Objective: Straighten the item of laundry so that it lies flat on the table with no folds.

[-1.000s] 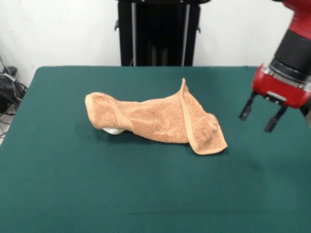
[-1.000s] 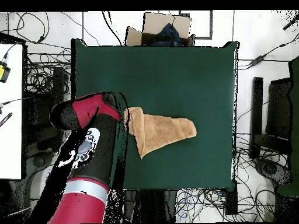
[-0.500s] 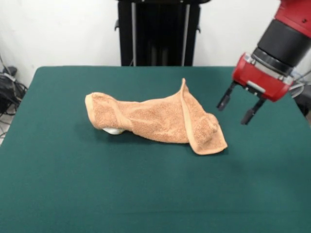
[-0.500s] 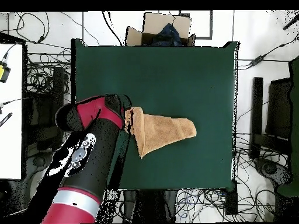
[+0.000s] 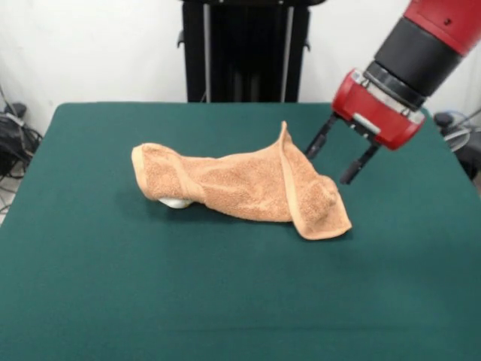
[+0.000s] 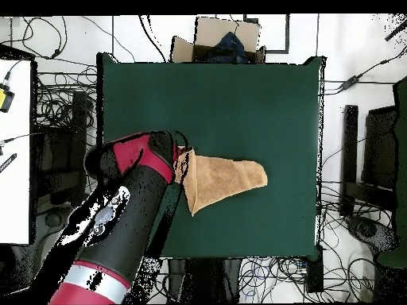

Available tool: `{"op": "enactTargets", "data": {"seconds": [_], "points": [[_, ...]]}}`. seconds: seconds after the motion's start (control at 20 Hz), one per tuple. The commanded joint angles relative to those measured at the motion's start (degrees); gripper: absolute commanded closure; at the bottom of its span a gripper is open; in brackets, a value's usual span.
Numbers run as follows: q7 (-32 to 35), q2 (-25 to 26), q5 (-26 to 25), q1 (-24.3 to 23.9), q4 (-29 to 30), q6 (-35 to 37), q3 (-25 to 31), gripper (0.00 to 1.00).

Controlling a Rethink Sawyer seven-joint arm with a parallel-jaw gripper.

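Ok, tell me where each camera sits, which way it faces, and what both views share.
Front view: sits across the table, looks along it at the crumpled towel; shows the red and black arm's end and open gripper at upper right.
Overhead view: sits above, looks straight down on the table; shows the arm coming up from the bottom left.
Shared: towel, table, arm.

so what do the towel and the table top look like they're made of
The towel: looks like terry cloth, with a nubby looped pile, a smoother woven border band, matte orange-tan. The table top: seems to be felt or similar fabric, an even dark green with no shine or grain.
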Motion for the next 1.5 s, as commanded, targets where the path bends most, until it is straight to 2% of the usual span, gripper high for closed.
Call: {"op": "enactTargets", "data": {"seconds": [0.05, 0.35, 0.8, 1.25, 1.5], "points": [[19.5, 6.5, 3.7, 0.4, 3.9, -6.5, -1.3, 0.00], [19.2, 10.1, 6.6, -1.0, 5.5, -13.8, -0.5, 0.00], [16.8, 16.5, 12.1, -1.3, 4.8, -22.5, -0.5, 0.00], [12.4, 18.1, 15.0, -3.0, 6.0, -25.9, 2.5, 0.00], [9.4, 17.7, 14.2, -4.8, 6.6, -26.3, 5.1, 0.00]]}}
